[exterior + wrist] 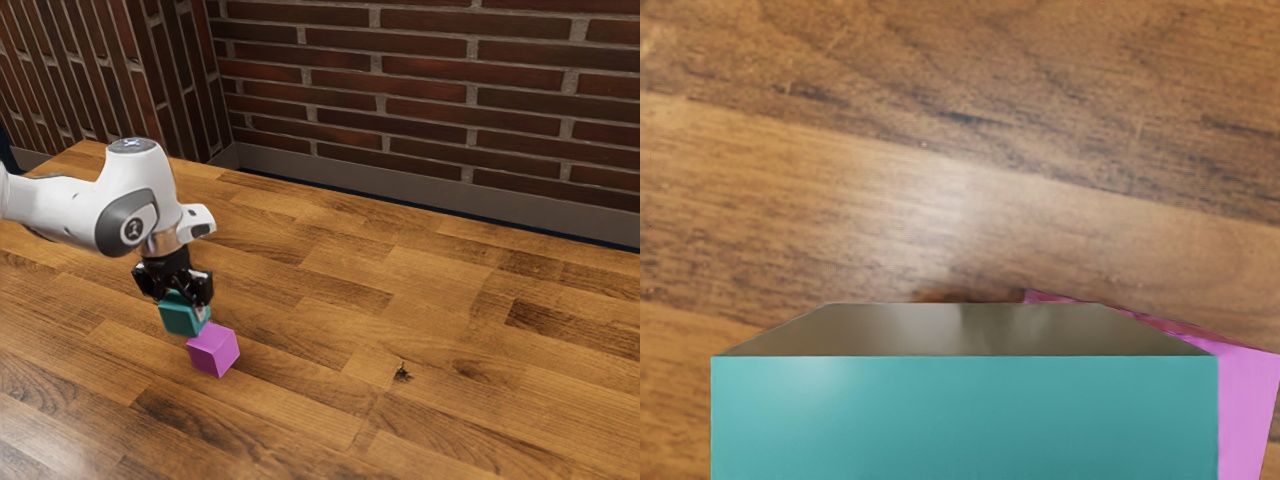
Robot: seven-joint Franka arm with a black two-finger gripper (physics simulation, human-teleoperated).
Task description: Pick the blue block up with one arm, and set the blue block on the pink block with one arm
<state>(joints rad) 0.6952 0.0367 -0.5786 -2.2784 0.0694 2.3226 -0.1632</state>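
Exterior view: gripper [181, 298] clamped on teal block [183, 319], pickup done, block just above pink block [213, 352], offset left; centring and release left.

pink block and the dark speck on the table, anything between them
Nothing. In the exterior view the table between the pink block and the dark speck is bare wood.

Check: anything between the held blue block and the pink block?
Nothing visible. The gripper is shut on the blue block (rendered teal), which sits right over the pink block, offset toward the exterior view's left. The pink block's exposed top is bare; I cannot tell whether the two already touch.
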